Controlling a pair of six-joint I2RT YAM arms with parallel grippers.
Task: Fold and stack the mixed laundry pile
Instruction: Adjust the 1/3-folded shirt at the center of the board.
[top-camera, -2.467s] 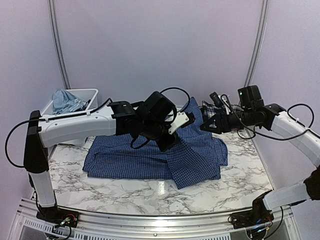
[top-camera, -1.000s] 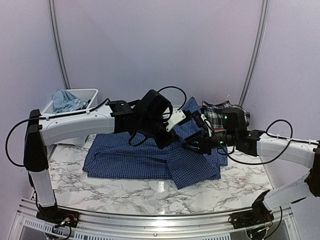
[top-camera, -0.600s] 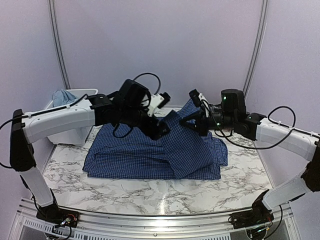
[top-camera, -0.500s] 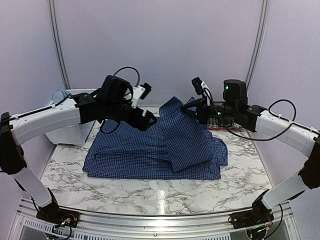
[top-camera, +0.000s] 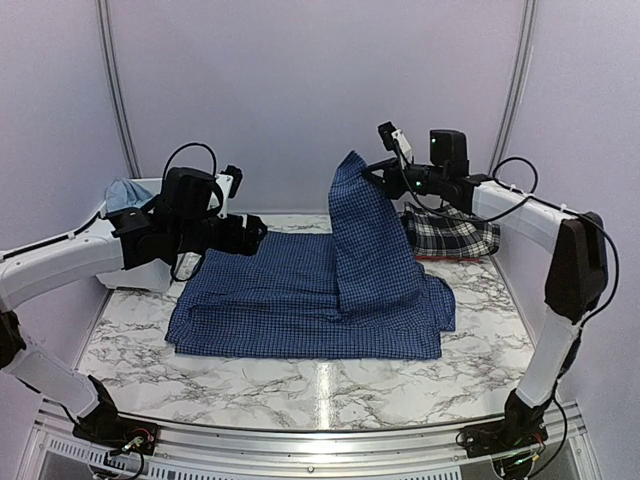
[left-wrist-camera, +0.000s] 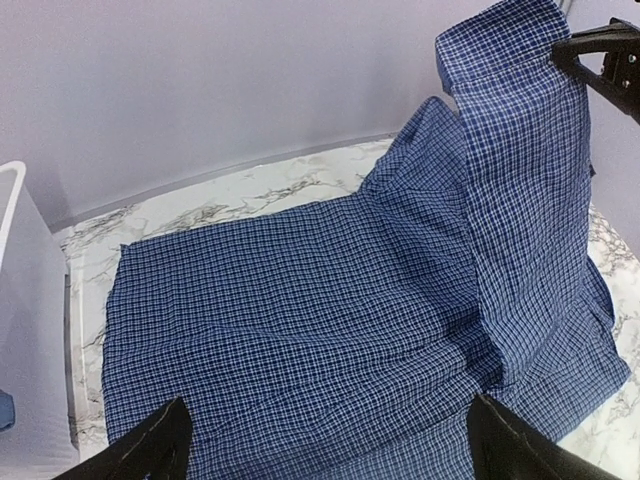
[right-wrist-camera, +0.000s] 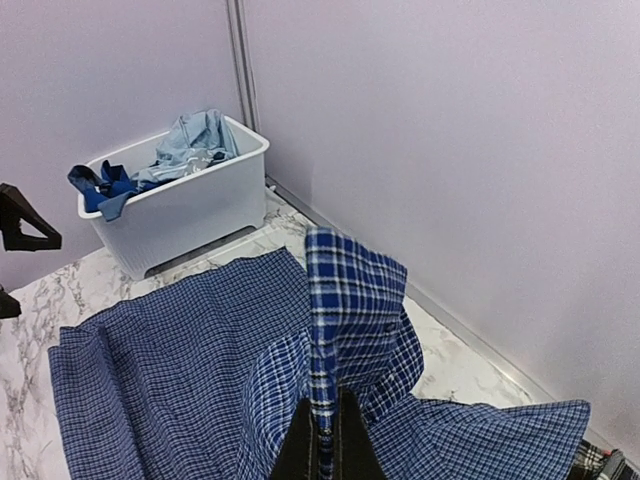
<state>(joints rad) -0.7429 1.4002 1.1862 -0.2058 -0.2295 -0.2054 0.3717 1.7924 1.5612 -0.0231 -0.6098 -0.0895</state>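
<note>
Lying in the bin (right-wrist-camera: 195, 208) are 2 blue garments (right-wrist-camera: 188, 143).

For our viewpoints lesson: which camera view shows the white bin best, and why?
The right wrist view: the white bin stands whole, light blue garment and royal blue garment inside. The top external view has it partly behind the left arm; the left wrist view catches only part of its side and rim.

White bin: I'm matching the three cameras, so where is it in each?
Top external: white bin far left, partly hidden.
Left wrist: cut off at the left edge.
Right wrist: upper left, clothes inside.
Shared landmark: the navy check shirt, in all three.
</note>
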